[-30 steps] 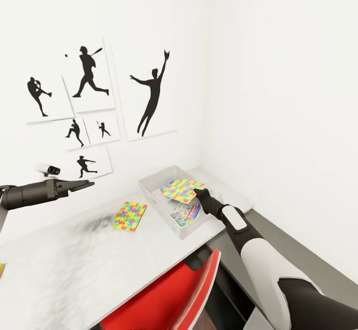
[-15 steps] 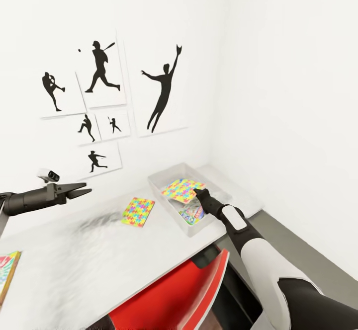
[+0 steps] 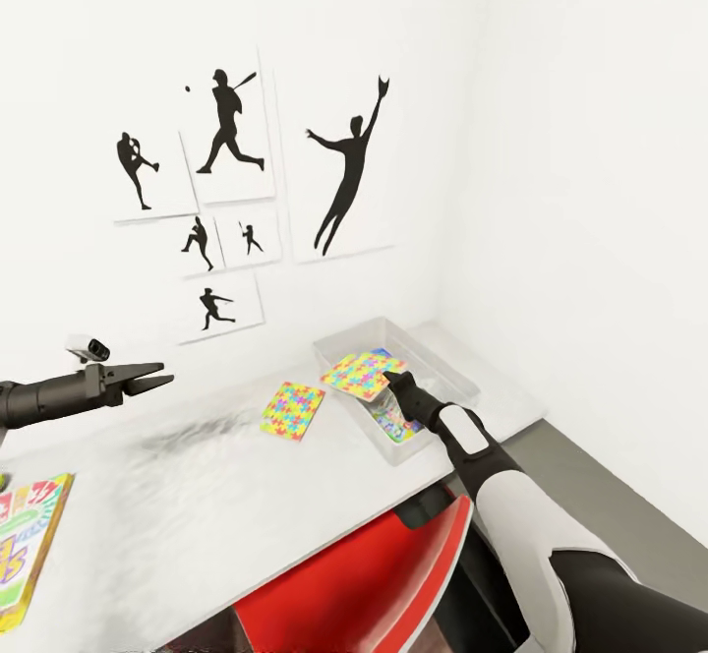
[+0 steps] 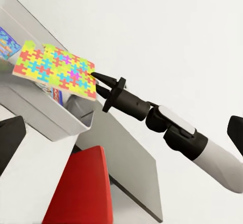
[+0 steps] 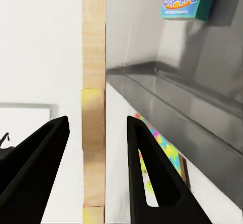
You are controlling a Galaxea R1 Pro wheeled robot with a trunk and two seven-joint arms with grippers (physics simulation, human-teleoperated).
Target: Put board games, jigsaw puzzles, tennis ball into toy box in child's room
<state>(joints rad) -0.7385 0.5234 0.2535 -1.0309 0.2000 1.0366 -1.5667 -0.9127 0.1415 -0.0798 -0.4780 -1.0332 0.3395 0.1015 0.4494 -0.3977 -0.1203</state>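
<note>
Your desk [image 3: 197, 496] carries the toy box [image 3: 433, 363] at its far right corner, a blue board game [image 3: 393, 422] inside. Your right gripper [image 3: 391, 380] pinches one jigsaw puzzle [image 3: 362, 374] above the box; the other [image 3: 293, 410] lies mid-desk. Your left gripper [image 3: 147, 379] hangs open.

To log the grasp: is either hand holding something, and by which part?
The right hand grips a jigsaw puzzle by one edge, over the toy box. The left hand is open and empty.
</note>
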